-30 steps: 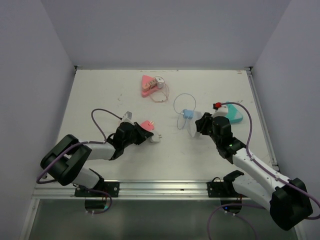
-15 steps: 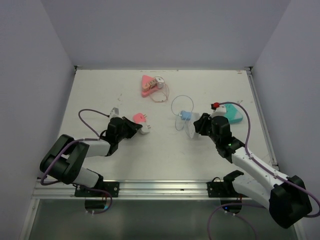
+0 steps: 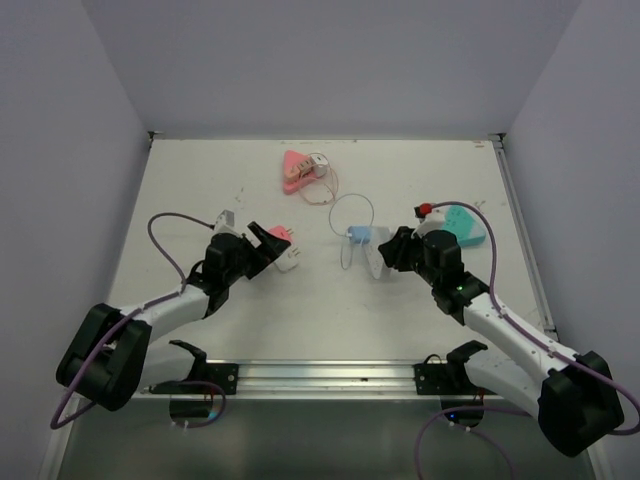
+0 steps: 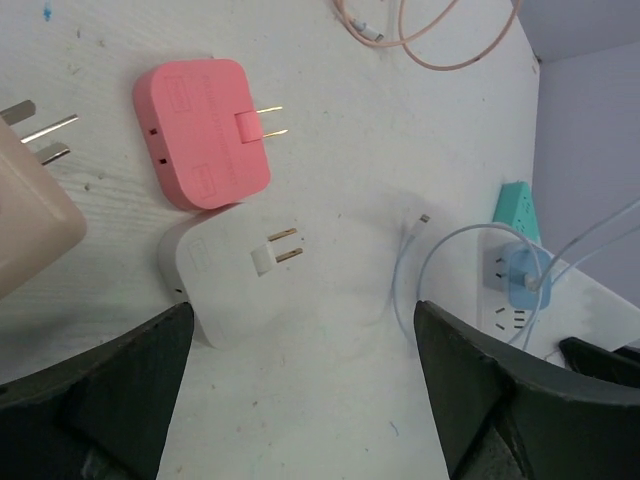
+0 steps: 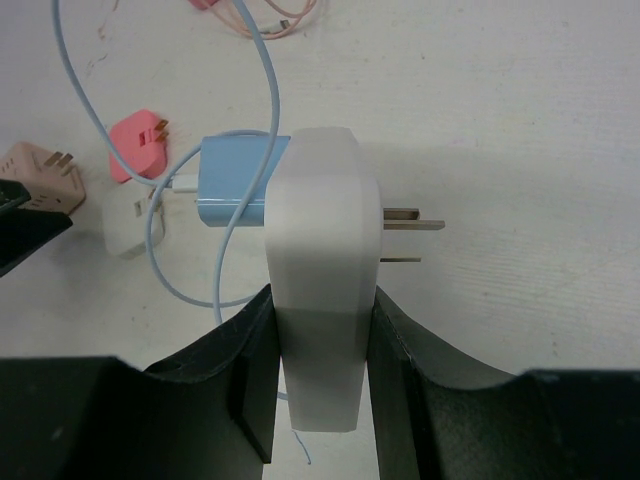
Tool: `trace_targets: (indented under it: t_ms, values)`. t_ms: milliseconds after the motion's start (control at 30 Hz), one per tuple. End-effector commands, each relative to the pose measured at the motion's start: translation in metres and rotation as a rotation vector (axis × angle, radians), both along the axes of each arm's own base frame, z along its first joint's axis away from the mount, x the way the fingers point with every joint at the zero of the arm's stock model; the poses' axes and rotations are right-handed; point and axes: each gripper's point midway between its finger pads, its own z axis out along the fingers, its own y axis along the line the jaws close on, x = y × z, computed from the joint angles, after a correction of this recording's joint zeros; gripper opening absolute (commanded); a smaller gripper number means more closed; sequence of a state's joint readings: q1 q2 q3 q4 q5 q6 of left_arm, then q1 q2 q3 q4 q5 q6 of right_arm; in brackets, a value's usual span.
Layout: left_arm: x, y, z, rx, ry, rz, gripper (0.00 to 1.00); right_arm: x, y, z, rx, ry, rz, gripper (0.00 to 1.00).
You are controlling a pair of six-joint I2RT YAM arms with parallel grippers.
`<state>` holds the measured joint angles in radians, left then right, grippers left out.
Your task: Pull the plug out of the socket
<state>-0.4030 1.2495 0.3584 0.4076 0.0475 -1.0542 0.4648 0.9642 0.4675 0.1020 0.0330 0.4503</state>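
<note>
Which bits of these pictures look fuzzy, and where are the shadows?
Left wrist view: the black fingers in the bottom corners are fuzzy, too close to the lens, while the pink plug is sharp. Right wrist view: the white socket looks soft at its near end and throws a faint shadow on the table. Top view: even light, pale shadows, no glare.

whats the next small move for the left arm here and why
Probably swing the left gripper to its right, toward the blue plug. The right gripper is shut on the white socket with that plug seated in it. The left gripper is open and empty, with only a loose pink plug, white plug and beige plug on the table beneath it.
</note>
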Motion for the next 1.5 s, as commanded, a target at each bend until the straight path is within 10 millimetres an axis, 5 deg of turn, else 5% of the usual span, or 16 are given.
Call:
trace_targets:
  t_ms: [0, 400, 833, 1100, 1333, 1467]
  values:
    - [0.002, -0.014, 0.039, -0.048, -0.062, -0.064, 0.95, 0.014, 0.022, 0.059, 0.087, -0.164, 0.080, 0.00]
    - [-0.006, -0.094, 0.097, -0.170, -0.094, -0.217, 0.93, 0.007, 0.037, 0.067, 0.126, -0.171, 0.166, 0.00]
    - [0.010, -0.146, 0.101, -0.200, -0.062, -0.275, 0.88, 0.004, 0.042, 0.070, 0.126, -0.179, 0.187, 0.00]
    - [0.016, -0.166, 0.084, -0.185, -0.016, -0.305, 0.77, 0.003, 0.044, 0.075, 0.129, -0.192, 0.191, 0.00]
    - [0.012, -0.173, 0.084, -0.217, -0.001, -0.310, 0.51, 0.002, 0.044, 0.075, 0.129, -0.193, 0.191, 0.00]
    - [0.010, -0.169, 0.088, -0.247, -0.003, -0.292, 0.14, 0.007, 0.030, 0.066, 0.101, -0.181, 0.102, 0.00]
